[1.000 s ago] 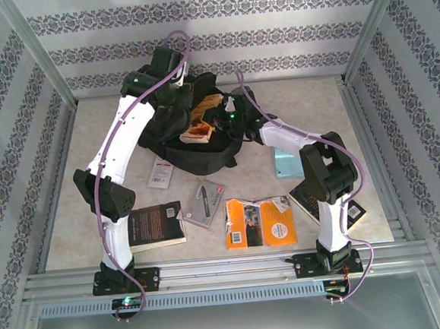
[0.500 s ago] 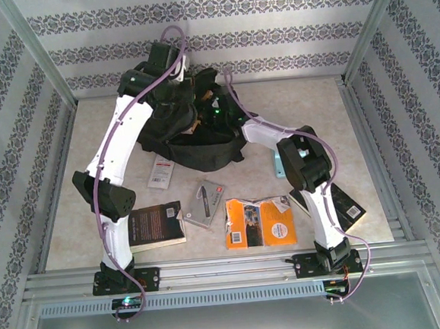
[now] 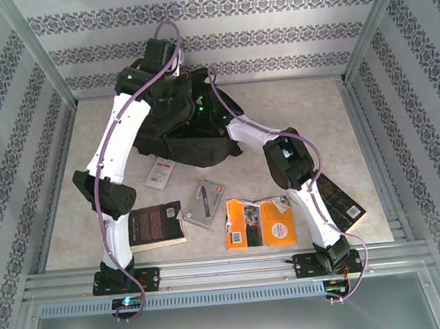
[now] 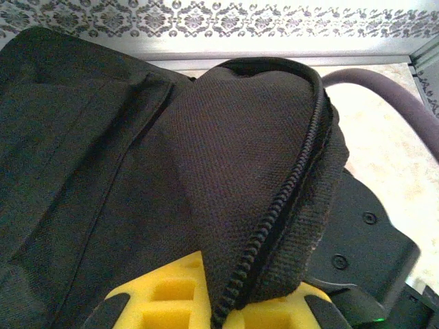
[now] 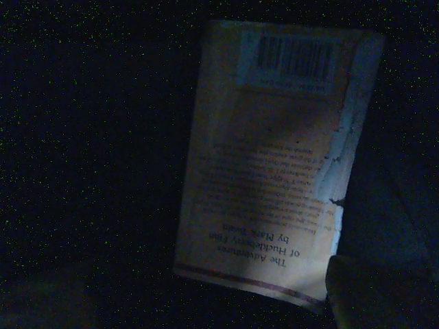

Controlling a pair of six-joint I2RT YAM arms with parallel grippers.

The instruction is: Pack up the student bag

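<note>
Here the left claw (image 4: 221,310) is clamping the student bag's (image 4: 89,151) zipper flap open, the bag lying far-centre on the counter (image 3: 314,104). The right claw (image 3: 200,109), jaws unreadable in the dark, is hovering inside over a paperback (image 5: 274,157); it should be backing out straight, clear of the flap.

Lab robot cell: aluminium extrusion frame (image 3: 228,269), patterned wall panels (image 3: 269,8) boxing in a beige bench (image 3: 314,104), left arm (image 3: 116,146) and right arm (image 3: 314,203) bolted to the front rail.
</note>
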